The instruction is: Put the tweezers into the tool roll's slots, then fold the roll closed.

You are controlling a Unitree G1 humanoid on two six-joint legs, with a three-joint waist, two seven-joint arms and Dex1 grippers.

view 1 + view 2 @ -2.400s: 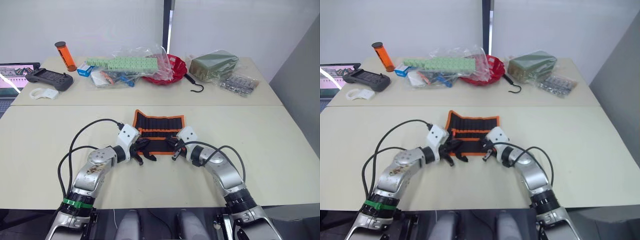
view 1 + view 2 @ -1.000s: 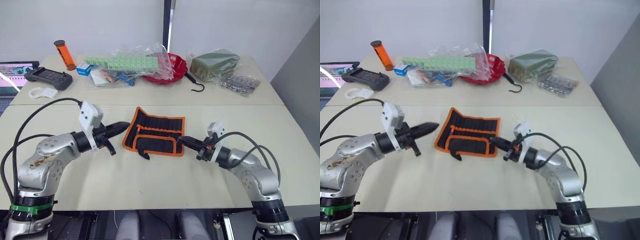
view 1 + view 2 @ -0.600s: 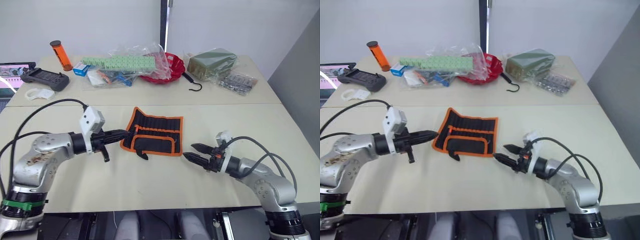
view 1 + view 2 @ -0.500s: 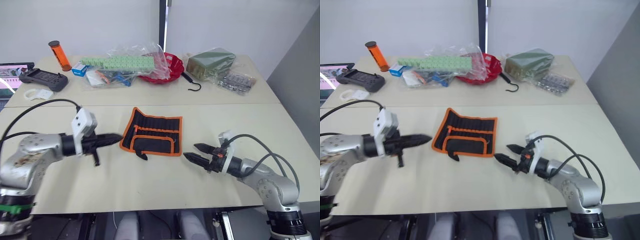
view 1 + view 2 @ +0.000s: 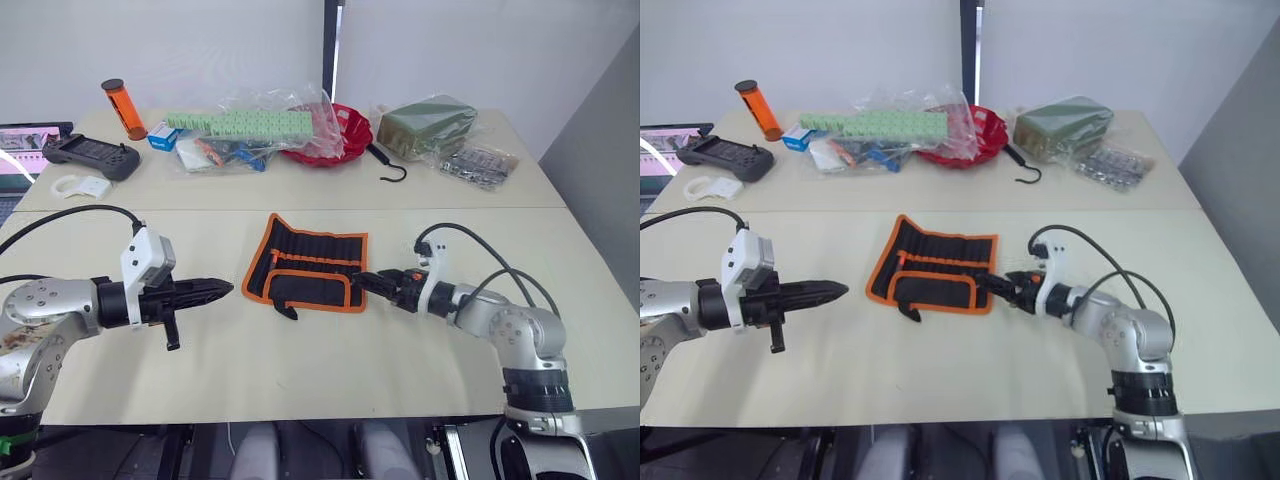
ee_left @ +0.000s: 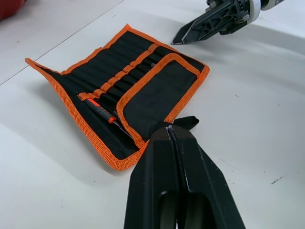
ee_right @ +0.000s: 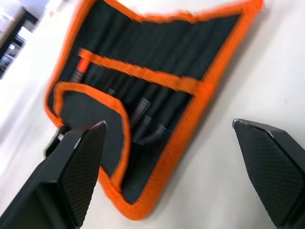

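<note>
Tool roll (image 5: 330, 258) lies flat mid-table (image 5: 300, 370), partly closed: its lower flap (image 6: 157, 98) is turned up over the bottom ends of the slots (image 6: 125, 71), while the upper half lies open. Material is black woven fabric with ribbed orange piping and an orange band across the pockets. It looks limp, so I expect it to crease readily.

Tweezers (image 7: 143, 110) appear seated. I see slim dark shafts in the pockets, but I cannot count five in the blurred right wrist view. An orange-handled tool (image 6: 96, 106) sits in an end slot. A black strap (image 6: 187, 121) trails from the near edge.

Left gripper (image 5: 222, 287) hovers off the roll's left side, fingers pressed together and holding nothing. Right gripper (image 5: 362, 281) sits just beside the right edge, fingers spread wide and empty, probably lined up to take that edge for the fold.
</note>
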